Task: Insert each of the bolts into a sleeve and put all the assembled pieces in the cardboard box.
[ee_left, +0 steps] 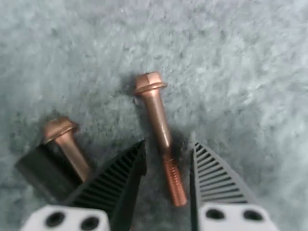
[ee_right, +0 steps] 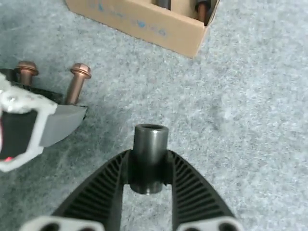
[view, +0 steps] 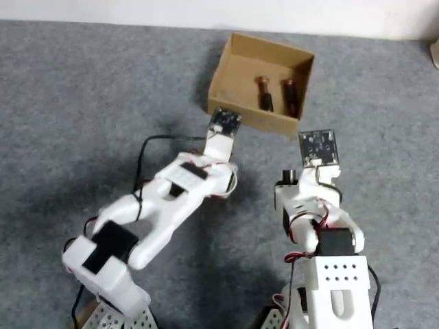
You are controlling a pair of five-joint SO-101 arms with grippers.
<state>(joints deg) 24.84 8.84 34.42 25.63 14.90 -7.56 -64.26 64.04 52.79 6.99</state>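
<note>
A bare copper bolt point(ee_left: 159, 122) lies on the grey carpet, its threaded end between the fingers of my open left gripper point(ee_left: 168, 151), which straddles it. Beside it lies another copper bolt point(ee_left: 65, 142) next to a black sleeve point(ee_left: 41, 171). Both bolt heads point(ee_right: 79, 72) point(ee_right: 26, 68) also appear in the right wrist view, next to the left arm's finger. My right gripper point(ee_right: 149, 161) is shut on a black sleeve point(ee_right: 150, 142), held above the carpet, open end facing away. The cardboard box point(view: 236, 65) holds two assembled pieces point(view: 265, 94) point(view: 290, 97).
The left arm point(view: 178, 188) stretches toward the box's near wall point(view: 250, 116); the right arm point(view: 319, 226) stands to its right with the sleeve point(view: 287, 177) at its tip. Bare carpet lies left of the box and at the far right.
</note>
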